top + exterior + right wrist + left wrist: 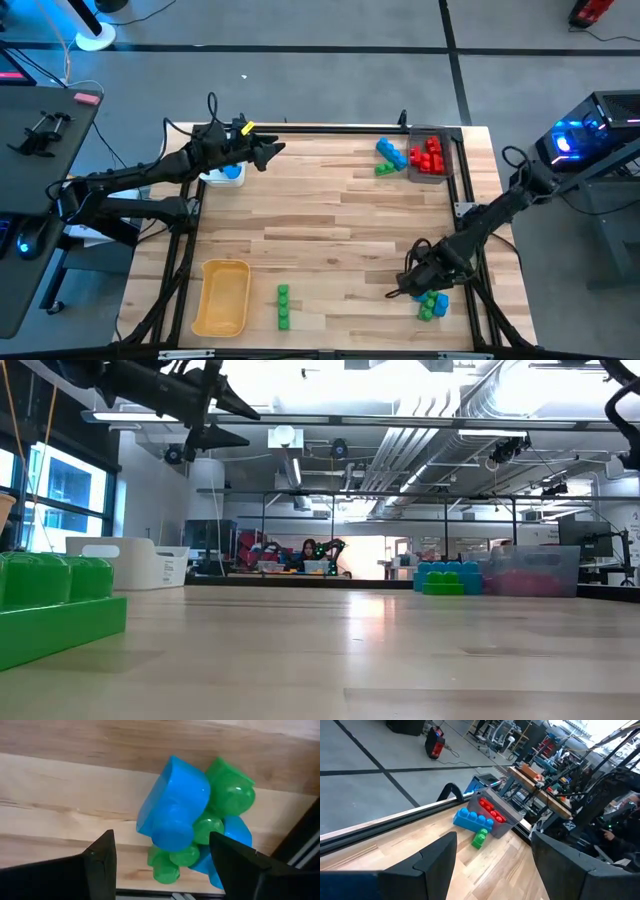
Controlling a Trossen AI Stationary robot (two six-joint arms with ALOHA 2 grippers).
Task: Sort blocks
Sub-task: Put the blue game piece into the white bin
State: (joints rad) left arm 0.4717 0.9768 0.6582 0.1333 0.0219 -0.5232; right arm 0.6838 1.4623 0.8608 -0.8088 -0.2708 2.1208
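while r gripper (425,290) hovers jaws apart over blue/green blocks (192,822) at near-right table edge, l gripper (268,152) waits open, empty. blocks prob. light, rigid, slick: pinch flat sides, not studs.

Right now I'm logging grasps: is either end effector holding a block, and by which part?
Nothing is held. The right end effector is open by the blue and green plastic bricks; the left end effector is open, empty.
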